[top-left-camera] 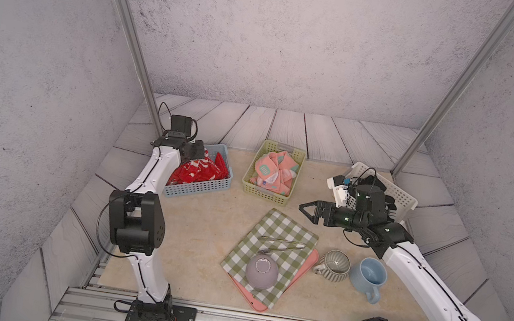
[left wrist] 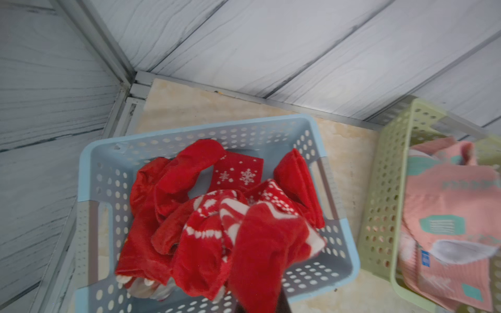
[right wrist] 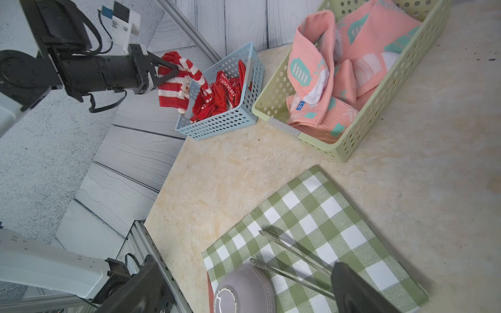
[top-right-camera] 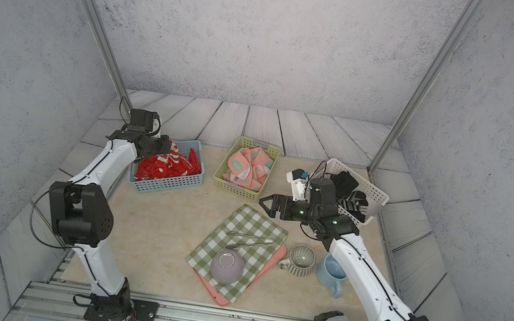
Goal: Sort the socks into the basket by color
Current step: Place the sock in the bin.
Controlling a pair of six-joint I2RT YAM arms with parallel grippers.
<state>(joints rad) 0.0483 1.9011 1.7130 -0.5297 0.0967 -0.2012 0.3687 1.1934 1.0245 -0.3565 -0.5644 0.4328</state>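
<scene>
Clamping the striped sock (right wrist: pixel 172 93) in our left gripper (right wrist: pixel 174 71), we see it hang below the jaws, blue basket (right wrist: pixel 219 126) beneath and just ahead; right gripper (top-left-camera: pixel 305 209) gapes empty.

A red sock (left wrist: pixel 260 244) hides the left jaws; the blurred green basket (left wrist: pixel 379 216) is cropped.

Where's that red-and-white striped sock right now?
In the right wrist view, the striped sock hangs pinched in the left gripper, at the edge of the blue basket of red socks, on the robot's left.
</scene>
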